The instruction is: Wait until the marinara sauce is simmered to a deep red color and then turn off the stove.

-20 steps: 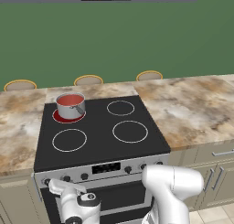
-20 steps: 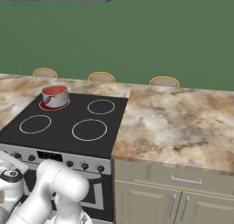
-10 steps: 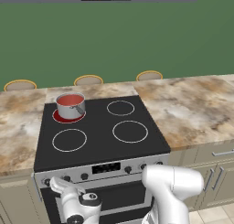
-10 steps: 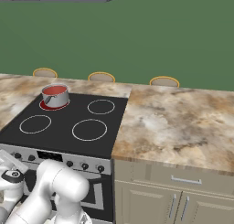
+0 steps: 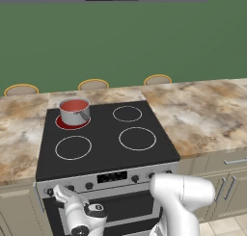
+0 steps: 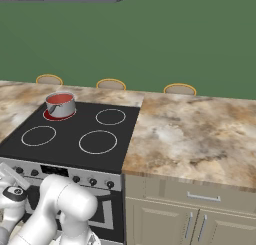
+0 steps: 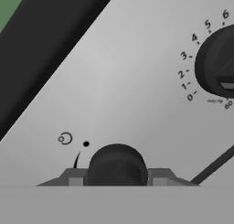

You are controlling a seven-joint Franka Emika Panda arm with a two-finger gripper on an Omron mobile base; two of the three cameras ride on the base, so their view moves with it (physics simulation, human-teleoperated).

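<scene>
The stove (image 5: 106, 138) sits in the marbled table (image 5: 202, 114); the saucepan (image 5: 75, 111) of marinara sauce (image 5: 74, 105) stands on its rear-left burner. The hand (image 7: 117, 182), clamped narrow on a knob (image 7: 117, 166) directly before it, is down at the front panel's left end.

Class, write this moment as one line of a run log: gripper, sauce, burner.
gripper: shut on knob, front panel far left | marinara sauce: red, in saucepan | burner: rear-left, glowing red
</scene>
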